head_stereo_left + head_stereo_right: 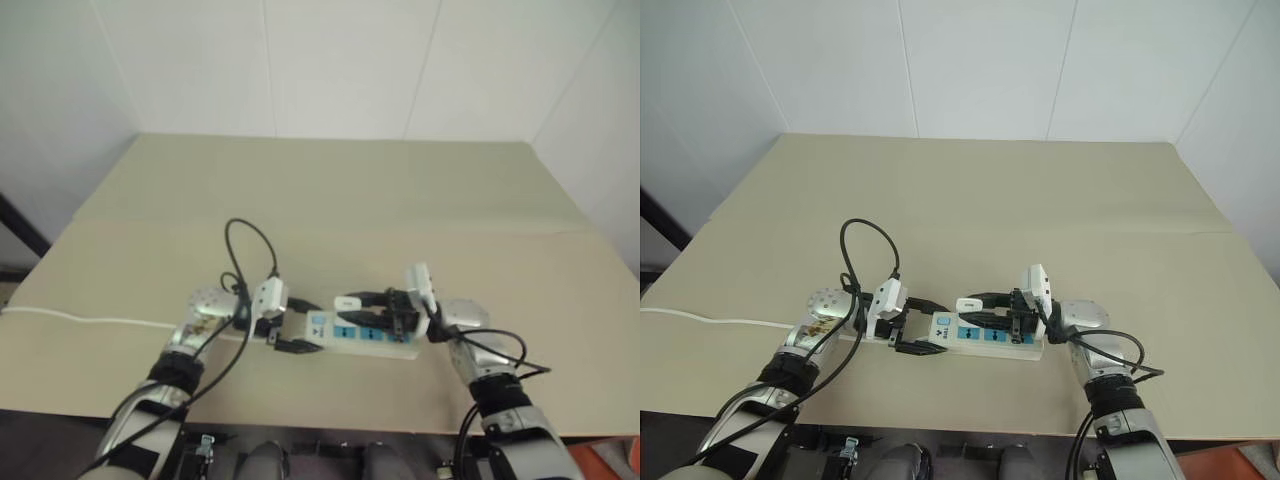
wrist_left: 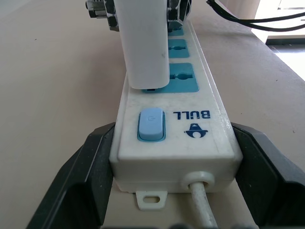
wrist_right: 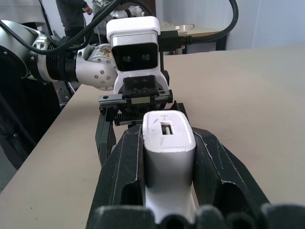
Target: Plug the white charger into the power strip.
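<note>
Near the front edge of a wide beige table [image 1: 330, 190] lies the power strip [image 1: 985, 341], a long white plastic bar with blue socket faces, a pale blue switch and a thin white cord [image 1: 70, 319] trailing off to the left. From the left, the left gripper [image 1: 291, 328] has its two black fingers spread wide, one against each long side of the strip's switch end. From the right, the right gripper [image 3: 167, 157] is clamped tight on the white charger [image 3: 167, 143], a small boxy white plastic adapter. This charger hangs just above the strip, over the socket next to the switch.
</note>
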{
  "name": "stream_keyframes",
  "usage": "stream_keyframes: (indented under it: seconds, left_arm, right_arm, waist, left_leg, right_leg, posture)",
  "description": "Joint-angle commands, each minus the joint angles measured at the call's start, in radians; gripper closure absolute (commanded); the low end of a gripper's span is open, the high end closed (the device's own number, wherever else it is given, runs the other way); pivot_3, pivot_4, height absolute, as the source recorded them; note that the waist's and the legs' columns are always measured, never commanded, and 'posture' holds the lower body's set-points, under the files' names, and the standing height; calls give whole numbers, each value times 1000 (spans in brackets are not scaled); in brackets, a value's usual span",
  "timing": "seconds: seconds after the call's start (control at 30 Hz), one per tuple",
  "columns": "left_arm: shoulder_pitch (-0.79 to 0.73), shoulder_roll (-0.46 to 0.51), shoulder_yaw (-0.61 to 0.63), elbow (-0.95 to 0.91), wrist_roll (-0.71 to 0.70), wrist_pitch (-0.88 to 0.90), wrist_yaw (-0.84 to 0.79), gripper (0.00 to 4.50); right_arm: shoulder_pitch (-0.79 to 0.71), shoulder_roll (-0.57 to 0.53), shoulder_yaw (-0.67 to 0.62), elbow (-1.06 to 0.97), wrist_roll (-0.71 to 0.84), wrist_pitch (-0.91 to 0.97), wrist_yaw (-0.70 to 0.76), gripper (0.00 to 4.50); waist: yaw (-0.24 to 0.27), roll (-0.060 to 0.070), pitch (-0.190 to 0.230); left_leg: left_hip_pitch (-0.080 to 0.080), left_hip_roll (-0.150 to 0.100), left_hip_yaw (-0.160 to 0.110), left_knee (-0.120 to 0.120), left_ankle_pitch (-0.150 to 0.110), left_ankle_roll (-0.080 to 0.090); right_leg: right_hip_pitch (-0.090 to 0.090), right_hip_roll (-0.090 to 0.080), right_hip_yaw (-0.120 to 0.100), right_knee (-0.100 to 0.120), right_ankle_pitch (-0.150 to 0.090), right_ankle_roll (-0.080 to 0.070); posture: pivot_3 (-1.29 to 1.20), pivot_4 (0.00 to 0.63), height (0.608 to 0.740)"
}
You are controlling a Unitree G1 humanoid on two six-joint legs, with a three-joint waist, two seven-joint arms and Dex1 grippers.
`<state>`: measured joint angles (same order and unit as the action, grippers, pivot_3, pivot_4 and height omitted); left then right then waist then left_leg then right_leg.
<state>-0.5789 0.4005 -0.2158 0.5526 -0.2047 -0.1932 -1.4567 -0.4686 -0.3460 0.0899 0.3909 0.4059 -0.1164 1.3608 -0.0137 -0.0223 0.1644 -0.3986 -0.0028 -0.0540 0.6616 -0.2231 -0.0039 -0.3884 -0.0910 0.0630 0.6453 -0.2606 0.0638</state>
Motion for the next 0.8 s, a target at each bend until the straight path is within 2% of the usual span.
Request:
stream_keyframes:
  seconds: [0.03,0.27,0.53,0.7,0.73,0.8]
  left_arm:
    - [11,25,-12,-19,10,8,-28,1246]
    - [15,24,-13,-26,11,7,-26,1246]
    - [21,26,-11,-30,5,6,-29,1246]
    - [20,25,-7,-27,0,4,-33,1246]
    - [18,25,-8,-24,3,3,-32,1246]
    - [16,26,-8,-20,5,2,-31,1246]
  right_arm:
    - [12,-51,-4,69,-65,-37,-7,3404]
    - [5,-52,29,119,-95,-65,-21,3404]
    - [-7,-65,49,118,-101,-1,-53,3404]
    - [-3,-67,47,127,-103,-47,-59,3404]
    - [1,-67,41,123,-94,-53,-53,2674]
    - [6,-60,25,117,-77,-61,-58,2134]
  waist:
    - [0,0,0]
    - [-3,0,0]
    - [-5,0,-1]
    - [-7,0,-1]
    - [-7,0,-1]
    - [-6,-1,-1]
  left_leg:
    - [0,0,0,0,0,0]
    - [3,0,0,0,0,0]
    - [5,0,0,0,0,0]
    - [7,0,1,0,0,0]
    - [7,0,1,0,0,0]
    - [7,0,1,0,0,0]
  right_leg:
    - [0,0,0,0,0,0]
    - [2,0,0,0,0,0]
    - [4,0,1,1,0,0]
    - [5,0,2,1,0,0]
    - [5,0,2,1,0,0]
    - [5,0,2,1,0,0]
  posture:
    - [0,150,740]
    - [0,150,740]
    - [0,150,740]
    - [0,150,740]
    - [0,150,740]
    - [0,150,740]
